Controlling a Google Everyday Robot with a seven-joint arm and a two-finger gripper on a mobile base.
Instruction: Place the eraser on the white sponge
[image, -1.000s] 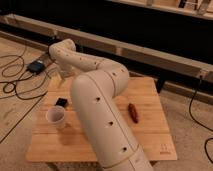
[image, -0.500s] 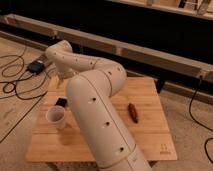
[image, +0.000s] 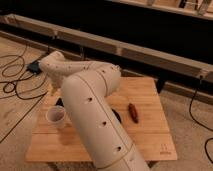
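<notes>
The eraser (image: 59, 102) is a small flat black block on the left part of the wooden table (image: 150, 135), just behind the white paper cup (image: 56, 116). Only part of it shows beside the arm. My gripper (image: 53, 90) hangs down from the wrist at the table's far left edge, just above and behind the eraser. The big white arm (image: 92, 115) crosses the middle of the table and covers much of it. The white sponge is hidden or out of view.
A reddish-brown elongated object (image: 133, 112) lies right of the arm. A dark round thing (image: 118, 118) peeks out beside the arm. Black cables (image: 12, 85) and a small dark box (image: 34, 66) lie on the floor to the left. A long rail (image: 150, 52) runs behind the table.
The wrist and gripper have moved left and downward, toward the table's left edge near the eraser. The cup, eraser and reddish-brown object have not moved.
</notes>
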